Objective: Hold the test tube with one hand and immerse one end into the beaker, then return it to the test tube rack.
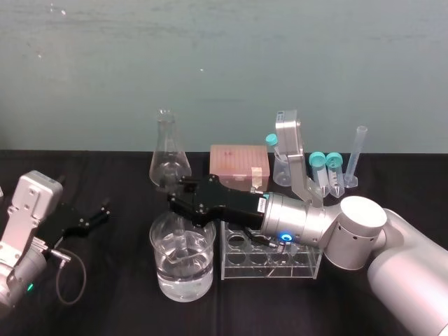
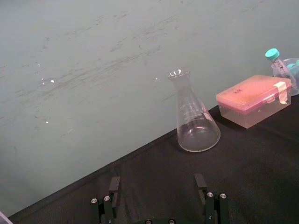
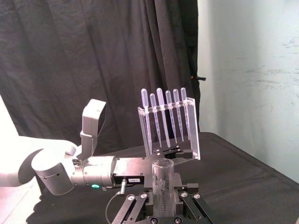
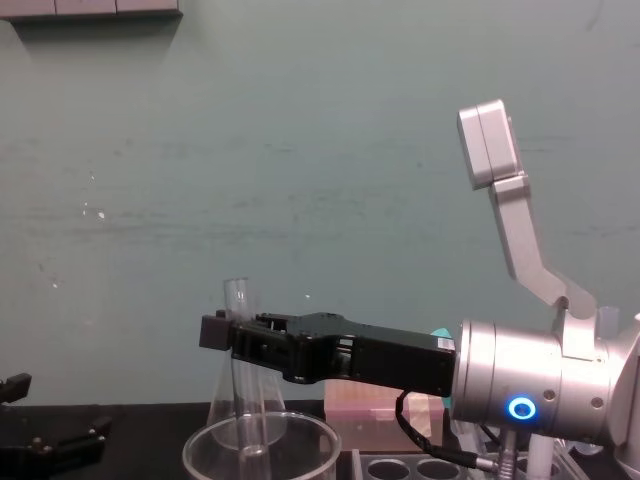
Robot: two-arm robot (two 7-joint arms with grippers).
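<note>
Up front, beaker [image 1: 162, 273] just left of test tube rack [image 1: 308, 262]; behind them, flask [image 1: 168, 161] and box [image 1: 238, 162]. Test tube [image 4: 238, 300] partly inside beaker.

Pale teal wall [image 1: 224, 63] along the far side, matt and scuffed, flecked with small white marks and faint horizontal streaks. Meeting it at the base, a table [image 1: 119, 297] draped in black cloth, slightly textured, running from the near edge to the far. On the left of the scene, a black curtain [image 3: 70, 60] hanging in deep vertical folds, ending just beside the wall. High on the left of the wall, a pale grey strip [image 4: 90, 8]. Even, soft lighting throughout.
</note>
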